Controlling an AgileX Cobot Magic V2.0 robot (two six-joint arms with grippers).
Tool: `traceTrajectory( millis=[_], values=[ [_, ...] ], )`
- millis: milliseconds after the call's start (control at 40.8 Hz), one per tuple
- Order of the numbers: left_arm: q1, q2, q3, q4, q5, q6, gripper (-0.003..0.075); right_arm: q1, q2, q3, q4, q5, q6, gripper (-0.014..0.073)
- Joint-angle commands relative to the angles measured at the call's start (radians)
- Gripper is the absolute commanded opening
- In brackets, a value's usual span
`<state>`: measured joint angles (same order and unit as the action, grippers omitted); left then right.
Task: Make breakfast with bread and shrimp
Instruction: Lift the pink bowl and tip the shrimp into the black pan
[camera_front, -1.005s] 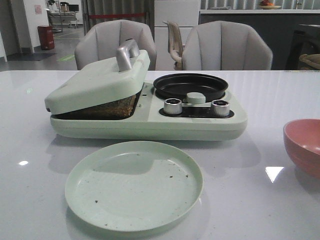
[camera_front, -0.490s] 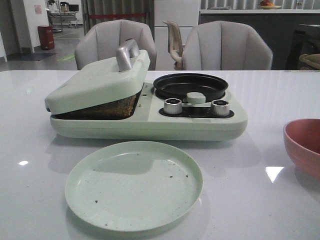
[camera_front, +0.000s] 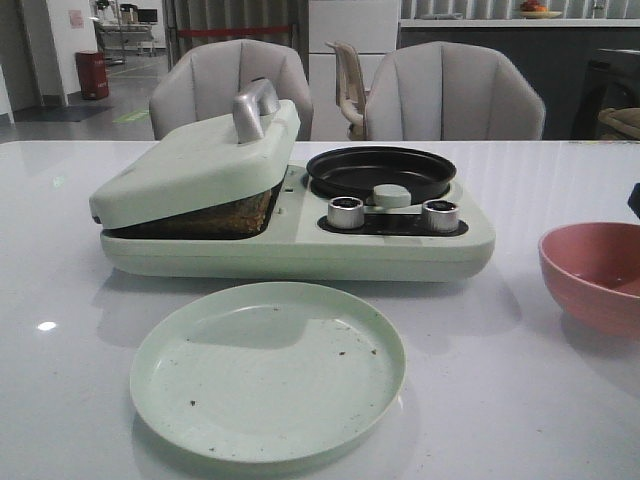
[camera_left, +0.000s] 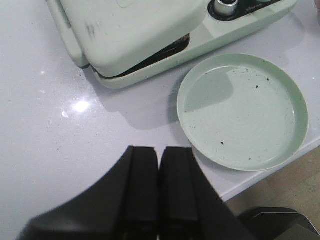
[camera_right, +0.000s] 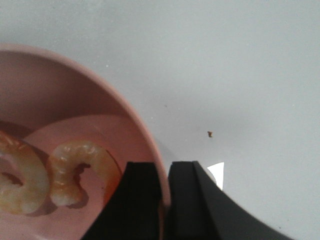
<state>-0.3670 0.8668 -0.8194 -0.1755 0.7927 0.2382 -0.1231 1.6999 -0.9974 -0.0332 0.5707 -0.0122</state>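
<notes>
While the left gripper (camera_left: 158, 160) hangs over the near left part of the desk (camera_front: 60, 400) with its jaws pressed flat together and nothing between them, the right gripper (camera_right: 165, 172) is clenched on the rim of the pink bowl (camera_right: 75, 125), one jaw inside the wall and one outside. Two curled shrimp (camera_right: 75, 170), pale orange and white, lie on the bowl's floor just beside the inner jaw, apart from it. A small dark crumb (camera_right: 210, 133) sits on the bare desk surface beyond the bowl's rim.

Nearest the front edge of the desk, at its middle, lies a pale green plate (camera_front: 268, 368), round and shallow, with a few dark specks scattered on it. The pink bowl stands at the right edge, a little farther back than the plate.

Behind the plate, across the middle of the desk, sits a pale green breakfast maker (camera_front: 300, 235). Its left half carries a hinged lid (camera_front: 195, 165) with a silver handle, tilted partly open over browned bread (camera_front: 235, 212) wedged beneath it. Its right half holds a round black pan (camera_front: 381, 172), with two silver knobs (camera_front: 346, 211) in front.

Beyond the far edge stand grey chairs (camera_front: 455, 95).
</notes>
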Motion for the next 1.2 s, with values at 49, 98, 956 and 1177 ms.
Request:
traceTrajectory(
  millis=[49,98,956,1177],
  values=[
    [-0.008,-0.007,-0.026,-0.011,-0.069,-0.012,0.0101,0.016,-0.043,-0.114,-0.081,0.061,-0.024,0.0045],
    [-0.008,-0.007,-0.026,-0.011,-0.069,-0.012,0.0101,0.032,-0.044,-0.169,-0.105,0.102,-0.024,0.0045],
    [-0.008,-0.007,-0.026,-0.009,-0.069,-0.012,0.0101,0.678,0.301,-1.076,-1.311,0.466,0.16,0.0044],
    [-0.008,-0.007,-0.026,-0.009,-0.069,-0.012,0.0101,0.731,0.405,-1.104,-1.542,0.472,0.163,0.0044]
  ],
)
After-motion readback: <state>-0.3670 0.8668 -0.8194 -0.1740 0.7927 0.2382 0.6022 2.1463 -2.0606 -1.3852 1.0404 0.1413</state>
